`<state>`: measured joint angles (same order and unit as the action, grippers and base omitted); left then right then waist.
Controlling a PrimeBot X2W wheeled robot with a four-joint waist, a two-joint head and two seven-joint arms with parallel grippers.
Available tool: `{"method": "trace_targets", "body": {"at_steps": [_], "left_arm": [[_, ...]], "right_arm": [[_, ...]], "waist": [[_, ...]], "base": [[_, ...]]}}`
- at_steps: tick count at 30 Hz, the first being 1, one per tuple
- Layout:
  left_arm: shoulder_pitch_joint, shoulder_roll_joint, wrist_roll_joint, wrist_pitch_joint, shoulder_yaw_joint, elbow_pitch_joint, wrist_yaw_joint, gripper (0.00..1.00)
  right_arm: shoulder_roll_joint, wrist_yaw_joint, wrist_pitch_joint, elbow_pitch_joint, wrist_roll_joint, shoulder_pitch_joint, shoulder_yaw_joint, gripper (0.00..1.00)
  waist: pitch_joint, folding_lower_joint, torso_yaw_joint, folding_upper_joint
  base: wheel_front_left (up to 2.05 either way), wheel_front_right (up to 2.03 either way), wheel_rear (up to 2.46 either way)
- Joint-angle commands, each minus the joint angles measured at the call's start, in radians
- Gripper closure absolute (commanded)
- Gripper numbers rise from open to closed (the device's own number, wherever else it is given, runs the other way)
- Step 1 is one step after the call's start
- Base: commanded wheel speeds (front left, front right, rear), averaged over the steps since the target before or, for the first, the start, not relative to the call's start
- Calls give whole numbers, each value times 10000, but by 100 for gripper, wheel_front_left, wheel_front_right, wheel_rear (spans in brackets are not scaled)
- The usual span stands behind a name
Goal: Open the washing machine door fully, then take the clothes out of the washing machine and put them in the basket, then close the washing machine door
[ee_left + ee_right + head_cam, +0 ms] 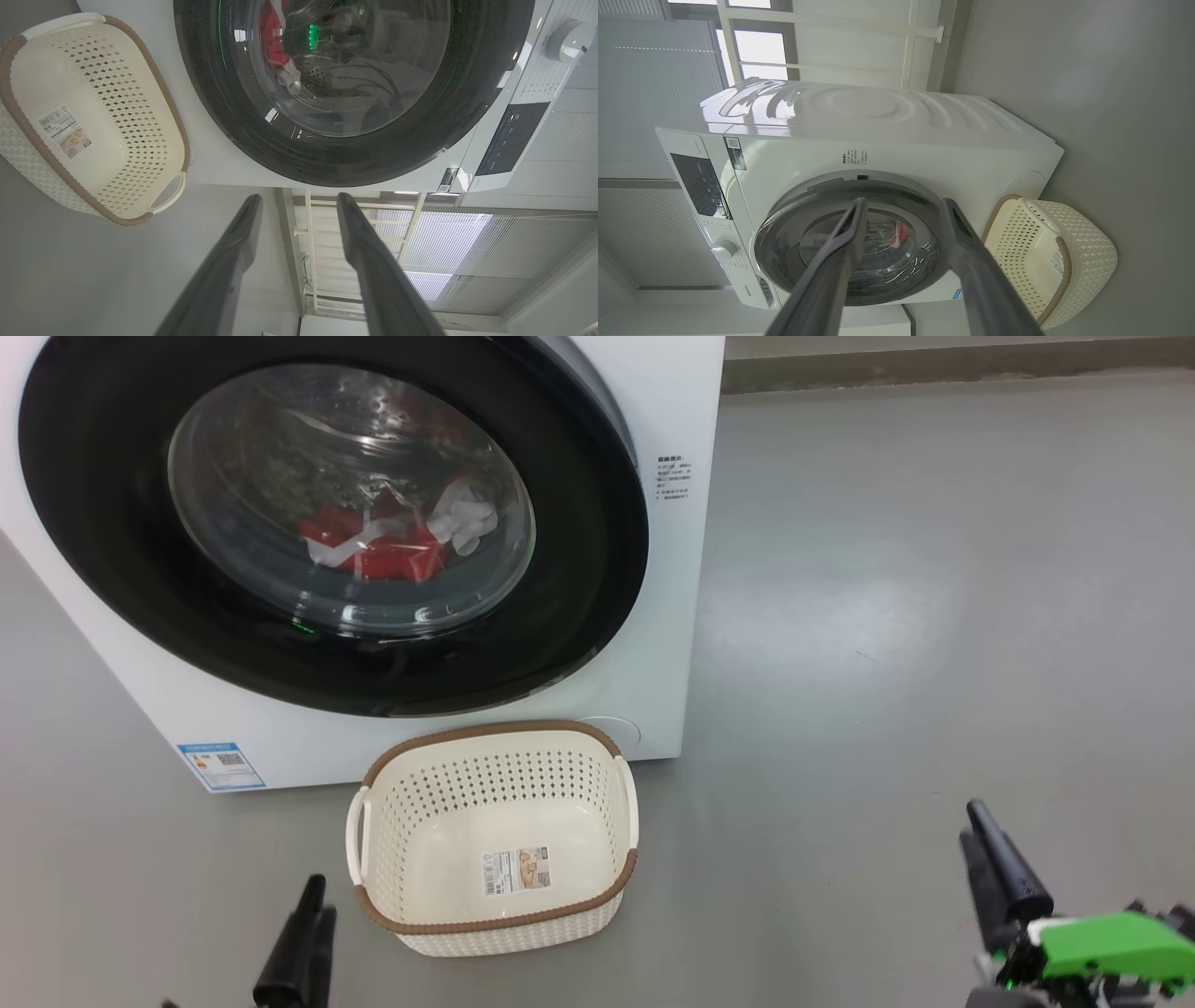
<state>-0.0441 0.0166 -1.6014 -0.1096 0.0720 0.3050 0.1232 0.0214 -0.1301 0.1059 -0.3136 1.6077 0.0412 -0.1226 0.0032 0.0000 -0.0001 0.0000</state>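
The washing machine stands at upper left, white and boxy. The washing machine door, with its glossy black rim and clear bowl window, lies over the opening. Through the glass I see the clothes, red with white strips, low in the drum. The basket sits on the floor just in front of the machine, holding just a label sticker. My left gripper is open at the basket's lower left. Far off at lower right, my right gripper is open too. Nothing sits between either pair of fingers.
Grey floor stretches wide to the right of the machine, up to a wall base. The left wrist view shows the machine's dark control panel and white knob. A white railing and blinds stand behind the machine.
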Motion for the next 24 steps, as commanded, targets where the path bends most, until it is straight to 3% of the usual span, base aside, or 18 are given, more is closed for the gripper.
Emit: {"method": "trace_targets", "body": {"at_steps": [1, 9, 13, 24], "left_arm": [[5, -1, 2, 3, -6, 8, 0, 0], [37, -37, 49, 164, -243, 254, 4, 0], [-50, -11, 107, 276, -357, 231, 7, 0], [-307, 94, 584, 624, -675, 215, 13, 0]], "right_arm": [[-3, 0, -4, -9, -1, -7, 10, 0], [-65, 0, -178, -234, 1, -82, 322, 0], [-50, -1, -295, -205, -52, 5, 490, 0], [26, -1, -620, -214, -519, 282, 936, 0]], "waist": [[1, 0, 0, 0], [-15, 23, -1, 0], [7, 2, -2, 0], [31, 1, -7, 0]], "base": [[0, 0, 0], [0, 0, 0], [0, 0, 0], [0, 0, 0]]}}
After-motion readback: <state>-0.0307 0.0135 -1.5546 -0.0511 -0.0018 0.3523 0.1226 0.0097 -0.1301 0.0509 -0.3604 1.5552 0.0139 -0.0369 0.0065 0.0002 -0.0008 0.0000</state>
